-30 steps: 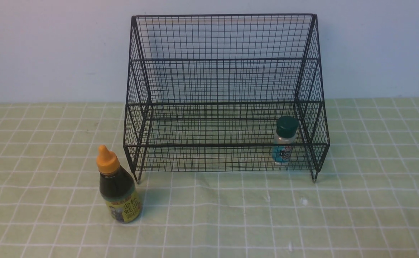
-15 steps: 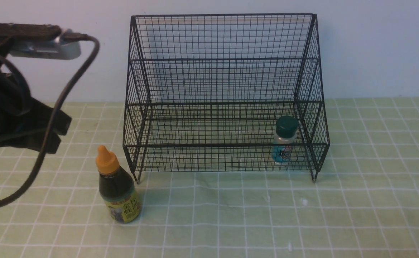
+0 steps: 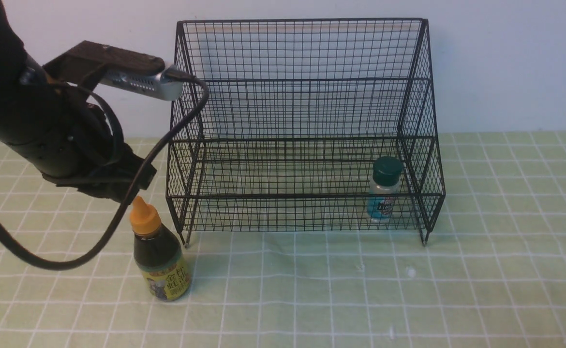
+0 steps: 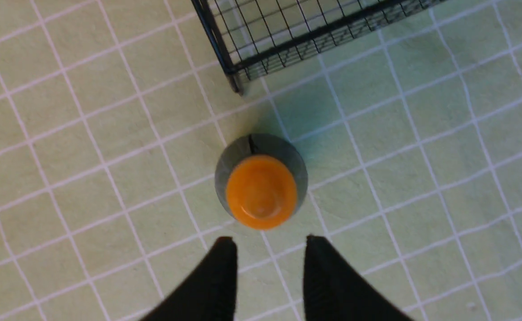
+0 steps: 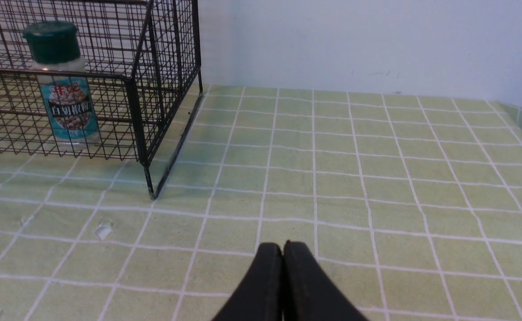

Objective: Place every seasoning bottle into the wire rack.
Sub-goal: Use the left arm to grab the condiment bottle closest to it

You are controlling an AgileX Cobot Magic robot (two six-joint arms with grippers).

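Your tabletop is covered in a pale green cloth with a white grid, and it runs back to a plain wall. The wire rack stands at the back middle on short legs, black mesh with stepped tiers, a tall back and sloped sides.

Your left arm reaches in from the left side of the front view, and its dark bulk ends just above the bottle near the rack's front left leg. A black cable loops down from it in front of the cloth.

The squeeze bottle of dark sauce stands upright on the tabletop outside the rack, just beside that front left leg and a little nearer to you. Its orange cap shows from above in the left wrist view.

The shaker, with its dark green lid and blue label, stands upright inside the rack on the lowest tier, close to the right-hand side wall.

Your left tool has its two fingers spread with bare cloth between them, pinching nothing. The tips sit just short of the cap. Your right tool is pressed together, over open cloth well to the right of the rack.
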